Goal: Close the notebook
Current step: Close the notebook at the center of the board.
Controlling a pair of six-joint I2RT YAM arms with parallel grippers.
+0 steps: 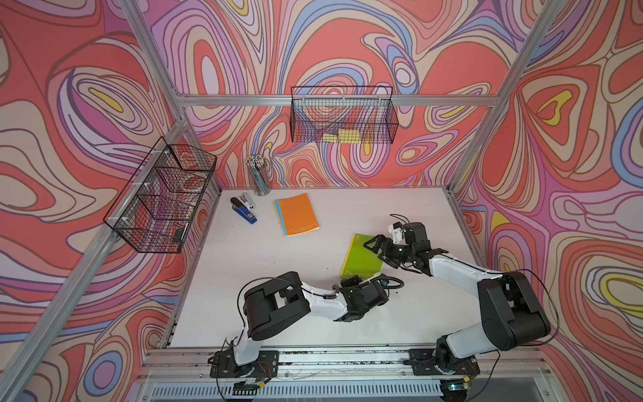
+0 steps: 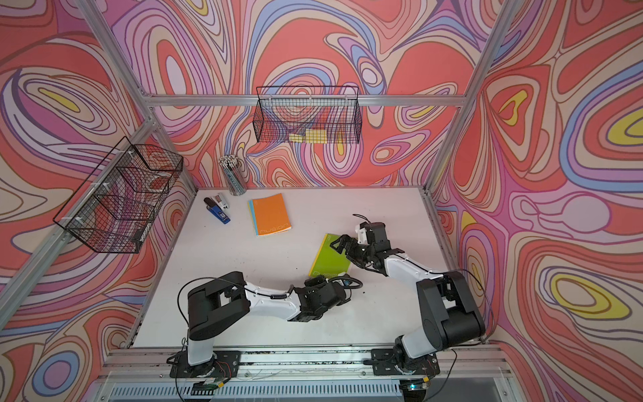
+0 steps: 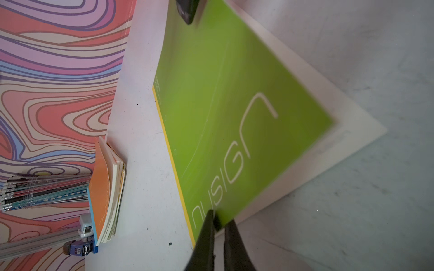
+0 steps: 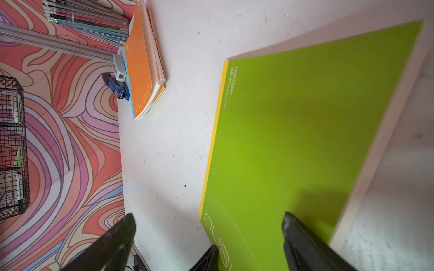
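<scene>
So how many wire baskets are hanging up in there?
2. The divided basket hangs at the side, near the blue stapler; the long basket hangs at the back, yellow pads inside. More could lie outside the views.

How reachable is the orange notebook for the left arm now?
Likely yes: bare table lies between the left gripper and the orange notebook, though it must first leave the green notebook's edge.

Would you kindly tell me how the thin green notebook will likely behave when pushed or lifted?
The green yellow-spined notebook is probably floppy: in the left wrist view its cover bows above the cream pages. It looks thin, so likely light. Lying flat on the smooth white table, it would probably slide rather than tip.
</scene>
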